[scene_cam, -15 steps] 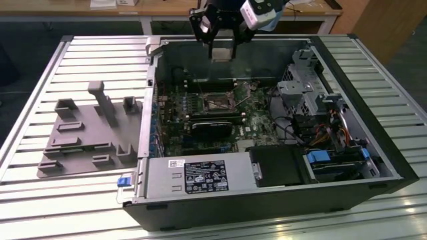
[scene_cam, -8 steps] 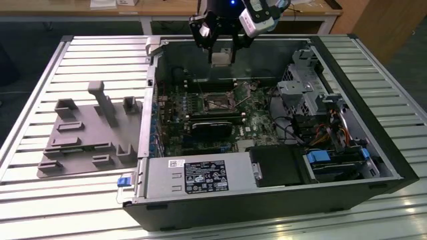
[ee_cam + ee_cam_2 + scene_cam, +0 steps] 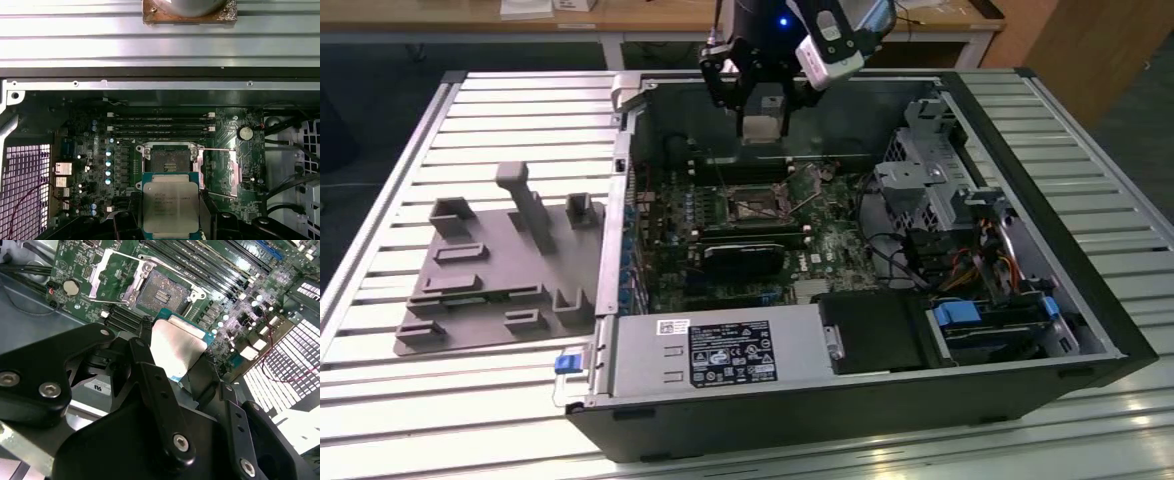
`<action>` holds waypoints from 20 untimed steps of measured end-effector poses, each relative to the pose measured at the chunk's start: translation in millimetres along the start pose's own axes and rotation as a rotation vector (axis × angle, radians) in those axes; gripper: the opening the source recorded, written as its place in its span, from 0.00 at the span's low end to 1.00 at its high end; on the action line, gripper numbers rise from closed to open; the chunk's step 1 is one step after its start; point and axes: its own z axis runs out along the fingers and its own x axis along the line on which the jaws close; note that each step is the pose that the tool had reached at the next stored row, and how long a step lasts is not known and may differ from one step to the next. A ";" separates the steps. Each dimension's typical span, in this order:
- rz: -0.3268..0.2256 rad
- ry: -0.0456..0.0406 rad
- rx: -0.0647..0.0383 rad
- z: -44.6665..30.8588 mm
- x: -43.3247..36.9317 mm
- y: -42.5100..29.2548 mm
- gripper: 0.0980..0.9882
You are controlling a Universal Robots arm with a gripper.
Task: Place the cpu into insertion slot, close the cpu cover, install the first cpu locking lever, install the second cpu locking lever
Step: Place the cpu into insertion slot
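- Black fingers (image 3: 145,365) of the tool (image 3: 175,357) pinch the cpu (image 3: 179,345) by two opposite edges. The chip's dull silvery top faces up, with a thin green rim showing round it.
- In both wrist views the cpu hangs above the board, close beside the insertion slot (image 3: 170,161) and not yet in it.
- The insertion slot lies bare: a dark square socket inside a silver metal frame.
- The cpu cover (image 3: 225,172) is swung open and lies to one side of the slot. A wire lever (image 3: 218,148) runs along one edge of it and a second wire lever (image 3: 220,195) along the opposite edge.
- The slot sits between the held cpu and the long black memory slots (image 3: 160,120). A coin battery (image 3: 245,132) lies beyond the open cover.
- The green motherboard (image 3: 667,270) lies flat in the open computer case (image 3: 854,430).
- In the exterior view the tool hangs over the far part of the case, above the slot and farther off. A black module (image 3: 747,255) lies on the near side of the slot.
- A silver power supply (image 3: 720,350) runs along the near wall, and a metal drive cage (image 3: 927,170) stands at the exterior view's right.
- A grey moulded fixture (image 3: 480,280) lies on the ribbed metal surface (image 3: 400,420), beside the case at the exterior view's left.
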 end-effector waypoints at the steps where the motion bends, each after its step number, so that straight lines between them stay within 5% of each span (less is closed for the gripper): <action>1: 0.000 0.0000 0.000 1.8 0.0 -0.2 0.49; 16: 0.002 -0.0002 0.000 28.7 0.9 -2.7 0.49; 20: 0.067 -0.0062 -0.001 32.5 0.9 -3.0 0.49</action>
